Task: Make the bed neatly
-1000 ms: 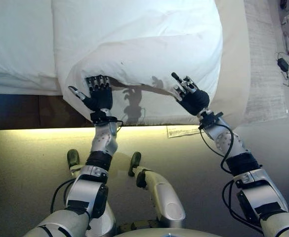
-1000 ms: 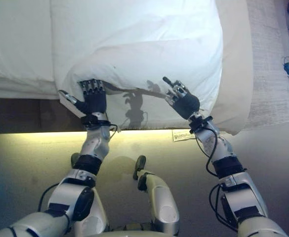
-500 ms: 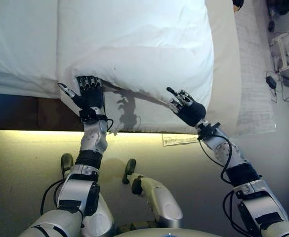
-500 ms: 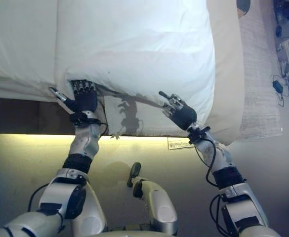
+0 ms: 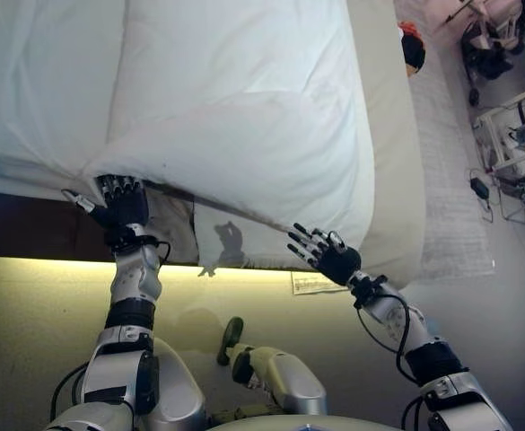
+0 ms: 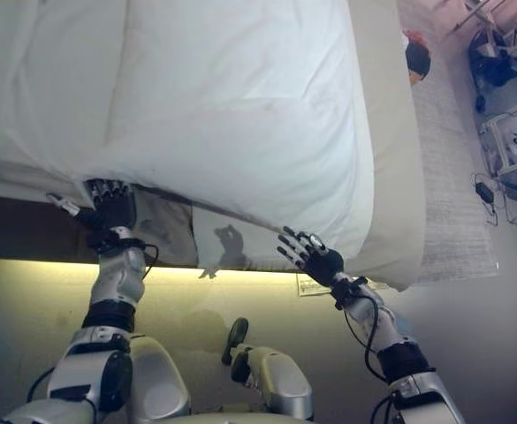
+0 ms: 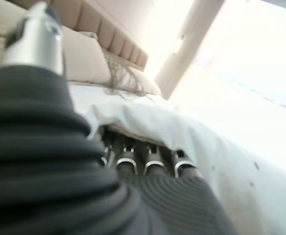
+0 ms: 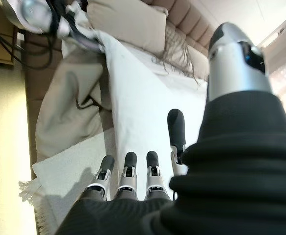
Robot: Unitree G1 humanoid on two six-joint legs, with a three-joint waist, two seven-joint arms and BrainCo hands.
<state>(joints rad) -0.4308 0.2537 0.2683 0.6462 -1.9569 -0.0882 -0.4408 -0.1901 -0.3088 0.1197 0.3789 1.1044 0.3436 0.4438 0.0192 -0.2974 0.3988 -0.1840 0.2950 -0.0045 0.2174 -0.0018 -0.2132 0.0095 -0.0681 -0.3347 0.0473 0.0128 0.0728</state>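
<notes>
bed (image 5: 388, 162): a white mattress on a dark base, seen from above, with a beige cover draped over its right side and right near corner.

white duvet (image 5: 244, 117): spread over most of the bed top, its near edge raised and puffed along the bed's near side, left of the right near corner.

left hand (image 5: 123, 199): held at the duvet's near edge; its fingertips (image 7: 152, 164) are tucked under the cloth, so their state cannot be told.

right hand (image 5: 325, 256): held just below the duvet's near right corner, fingers straight and spread, nothing held.
</notes>
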